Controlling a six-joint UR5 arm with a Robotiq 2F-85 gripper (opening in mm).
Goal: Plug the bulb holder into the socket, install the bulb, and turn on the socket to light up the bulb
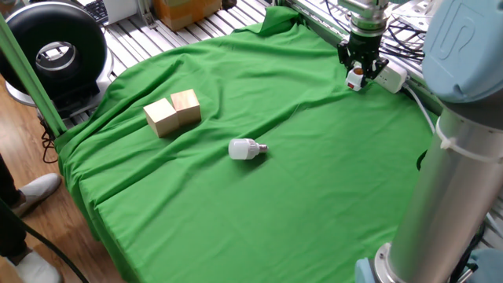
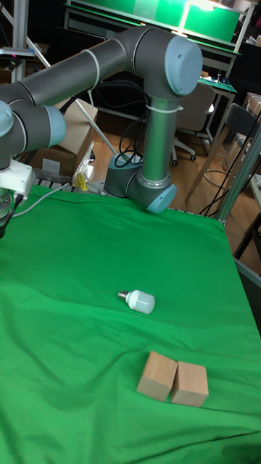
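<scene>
At the far right of the green cloth, my gripper (image 1: 359, 69) points down, shut on the bulb holder (image 1: 356, 77), a small white piece with an orange spot. The holder hangs just left of the socket (image 1: 391, 76), a white power strip at the cloth's edge; whether they touch I cannot tell. The bulb (image 1: 245, 148) lies on its side mid-cloth, its silver base pointing right. In the tall fixed view the bulb (image 2: 139, 300) lies in the middle, the white box on my arm's wrist shows at the left edge, and the gripper is cut off there.
Two wooden blocks (image 1: 173, 112) sit side by side on the left of the cloth, farther back than the bulb. The socket's white cable (image 1: 418, 101) runs toward my arm's big grey column (image 1: 440, 181). Aluminium rails and cables lie behind the cloth.
</scene>
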